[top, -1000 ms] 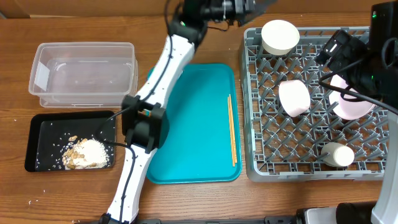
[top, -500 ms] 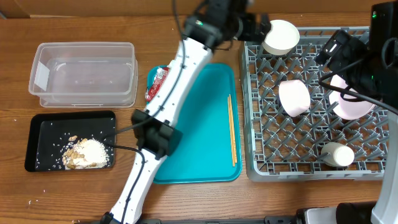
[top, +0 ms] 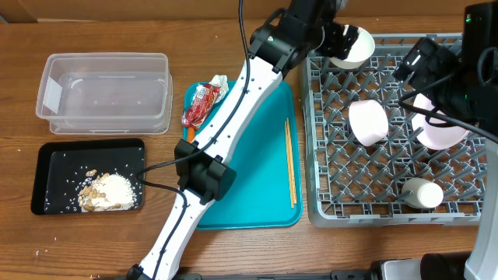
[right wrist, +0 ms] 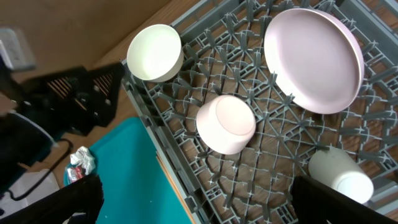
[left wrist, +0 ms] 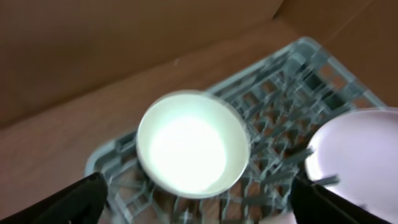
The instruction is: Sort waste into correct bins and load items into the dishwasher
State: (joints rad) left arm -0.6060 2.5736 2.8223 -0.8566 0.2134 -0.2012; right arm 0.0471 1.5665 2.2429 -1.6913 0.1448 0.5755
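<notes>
My left gripper is open and empty, hovering over a white bowl at the far-left corner of the grey dish rack. In the left wrist view the bowl sits upright between my spread fingers. A second bowl, a pale-pink plate and a cup lie in the rack. My right gripper is open and empty above the rack. A red wrapper and a white tissue lie at the teal tray's far-left corner.
The clear tub stands at the far left. The black tray in front of it holds rice and brownish scraps. Wooden chopsticks lie along the right side of the teal tray. My left arm crosses that tray.
My left arm has turned and come down a little over the rack's corner bowl, uncovering the wrapper and tissue. The right arm has not moved.
</notes>
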